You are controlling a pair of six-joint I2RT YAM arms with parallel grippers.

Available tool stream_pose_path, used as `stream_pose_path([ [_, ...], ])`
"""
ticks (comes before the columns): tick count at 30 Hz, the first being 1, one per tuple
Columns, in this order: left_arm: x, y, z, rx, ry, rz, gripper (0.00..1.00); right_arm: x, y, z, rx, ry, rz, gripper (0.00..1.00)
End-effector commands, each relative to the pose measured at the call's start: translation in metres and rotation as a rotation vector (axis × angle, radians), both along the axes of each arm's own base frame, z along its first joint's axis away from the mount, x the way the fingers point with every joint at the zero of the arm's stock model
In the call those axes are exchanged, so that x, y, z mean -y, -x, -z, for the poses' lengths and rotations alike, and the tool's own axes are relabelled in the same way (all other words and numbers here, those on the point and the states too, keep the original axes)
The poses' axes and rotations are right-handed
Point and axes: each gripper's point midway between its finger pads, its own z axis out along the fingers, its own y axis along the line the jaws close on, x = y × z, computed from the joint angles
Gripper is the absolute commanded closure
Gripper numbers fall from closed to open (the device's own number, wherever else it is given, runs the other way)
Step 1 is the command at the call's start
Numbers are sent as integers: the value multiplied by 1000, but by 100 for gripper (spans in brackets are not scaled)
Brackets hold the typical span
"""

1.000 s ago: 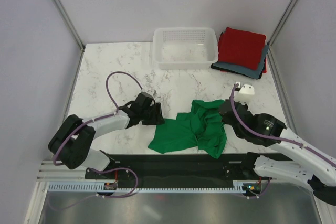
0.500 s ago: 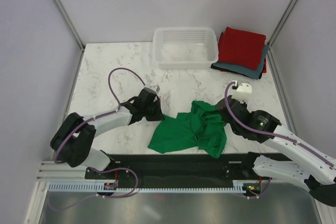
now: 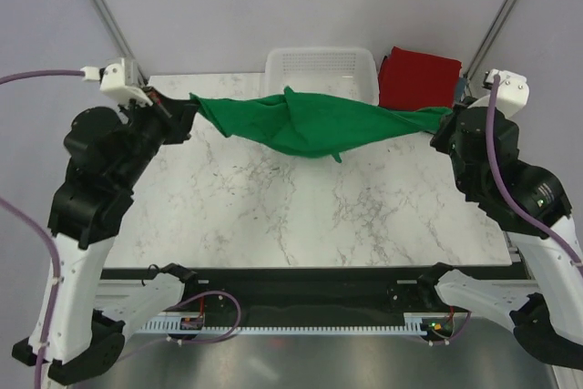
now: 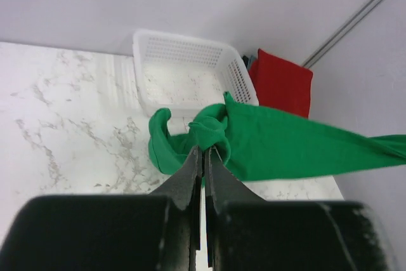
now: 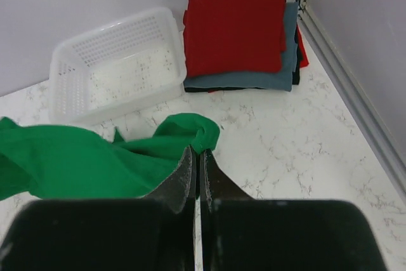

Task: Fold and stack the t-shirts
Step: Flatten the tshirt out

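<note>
The bright green t-shirt [image 3: 314, 123] hangs stretched in the air between both arms, high above the marble table [image 3: 301, 216]. My left gripper [image 3: 189, 107] is shut on its left end; in the left wrist view the cloth [image 4: 273, 141] bunches at the gripper [image 4: 204, 150]. My right gripper [image 3: 444, 123] is shut on the right end, which shows as a green fold [image 5: 127, 157] at the gripper [image 5: 197, 152]. Folded red [image 5: 235, 26] and grey-blue t-shirts [image 5: 254, 79] lie stacked at the far right corner.
A white mesh basket [image 3: 321, 66] stands at the back of the table, behind the hanging shirt, its wall [image 5: 114, 103] close to the stack. Metal frame posts [image 3: 506, 15] and grey walls enclose the table.
The green shirt lay crumpled on the table near the front. Both arms have risen and spread apart, lifting it and pulling it taut. The left gripper closed on its edge.
</note>
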Motion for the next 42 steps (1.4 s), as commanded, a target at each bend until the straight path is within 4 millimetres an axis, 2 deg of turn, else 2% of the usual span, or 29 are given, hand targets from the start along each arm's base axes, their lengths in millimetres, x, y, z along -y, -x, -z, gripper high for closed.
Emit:
stream_pose_path([
  [1, -29, 19, 34, -101, -157, -75, 98, 20, 11, -6, 3, 65, 46, 100],
  [2, -35, 27, 30, -82, -153, -90, 98, 21, 12, -5, 1, 61, 48, 100],
  [7, -66, 42, 36, -75, -180, -217, 98, 32, 22, 1, -15, 75, 81, 100],
  [11, -92, 56, 21, -51, -201, -324, 98, 46, 30, -10, 7, 85, 128, 100],
  [13, -99, 59, 16, -42, -210, -354, 98, 49, 32, -16, 21, 82, 136, 100],
  [16, -97, 63, 16, -37, -201, -336, 98, 51, 32, -11, 14, 92, 151, 100],
  [18, -94, 62, 27, -60, -200, -323, 98, 50, 31, -2, 1, 92, 158, 100],
  [19, -90, 62, 32, -71, -183, -306, 98, 50, 31, 9, -13, 95, 160, 100],
  [24, -76, 68, 76, -126, -144, -235, 98, 34, 22, 49, -57, 76, 112, 100],
  [25, -68, 69, 80, -121, -116, -201, 98, 27, 15, 60, -64, 80, 99, 100],
  [26, -65, 71, 97, -143, -112, -184, 98, 23, 10, 66, -72, 98, 80, 100],
  [27, -62, 71, 104, -152, -102, -173, 98, 16, 5, 71, -79, 99, 58, 100],
  [28, -56, 70, 110, -156, -86, -146, 98, 7, -9, 80, -94, 116, 50, 100],
  [29, -53, 68, 128, -191, -98, -137, 98, 2, -18, 84, -104, 127, 42, 100],
  [30, -52, 67, 132, -198, -99, -131, 98, 6, -29, 88, -124, 161, 49, 100],
  [31, -51, 64, 139, -212, -109, -135, 98, -10, -54, 96, -151, 146, 0, 100],
  [32, -53, 63, 149, -232, -125, -143, 98, -12, -70, 101, -173, 127, -15, 100],
  [33, -57, 59, 154, -242, -141, -173, 98, 13, -92, 108, -203, 89, 35, 100],
  [34, -60, 57, 158, -251, -159, -189, 98, -7, -127, 123, -257, 3, -78, 100],
  [35, -63, 55, 164, -264, -175, -205, 98, 9, -147, 129, -282, -25, -53, 100],
  [36, -68, 53, 167, -273, -193, -236, 98, 4, -165, 133, -302, -24, -81, 100],
  [37, -70, 51, 172, -286, -213, -247, 98, -5, -194, 141, -356, 16, -132, 100],
  [38, -73, 49, 177, -303, -229, -260, 98, -10, -204, 148, -394, 15, -153, 97],
  [39, -75, 49, 181, -316, -242, -275, 98, -19, -216, 170, -461, 9, -190, 62],
  [40, -75, 48, 185, -327, -249, -272, 98, -26, -216, 164, -471, -10, -222, 34],
  [41, -75, 48, 192, -341, -259, -274, 98, -39, -213, 168, -487, -31, -264, 17],
  [42, -75, 49, 195, -346, -260, -272, 98, -42, -207, 170, -494, -25, -264, 2],
])
